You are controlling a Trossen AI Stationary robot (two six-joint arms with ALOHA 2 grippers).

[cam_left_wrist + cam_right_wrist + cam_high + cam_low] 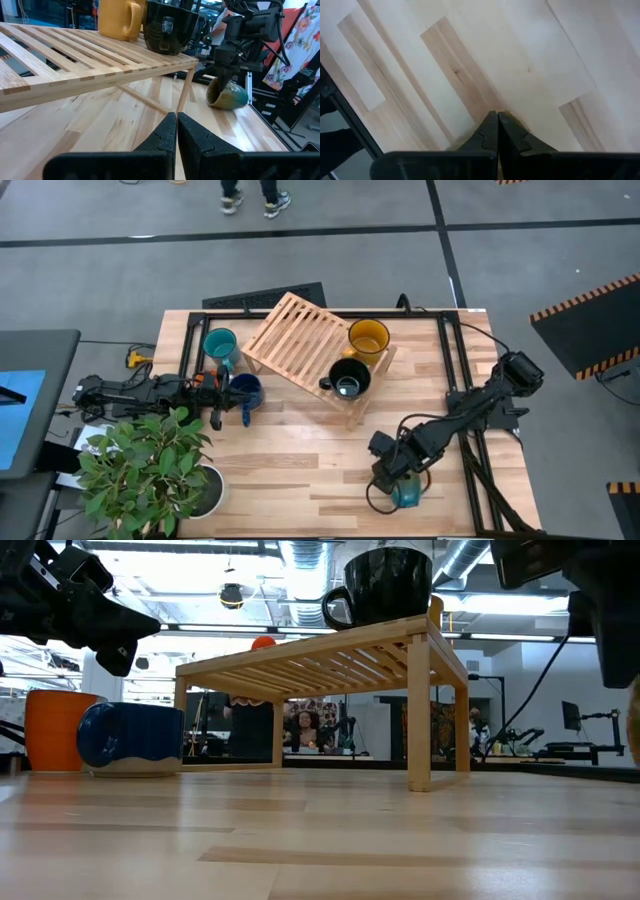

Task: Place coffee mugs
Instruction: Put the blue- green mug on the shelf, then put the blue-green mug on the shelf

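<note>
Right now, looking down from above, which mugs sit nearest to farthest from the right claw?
From the right claw:
1. Blue-green mug, on its side right beside it.
2. Black mug, on the wooden rack.
3. Yellow mug, farther back on the rack.
4. Teal mug, far left.

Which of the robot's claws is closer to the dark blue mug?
The left one. The left claw sits right beside the dark blue mug, on the table's left side. The right claw is far across the table, near the front right, by a mug lying on its side.
</note>
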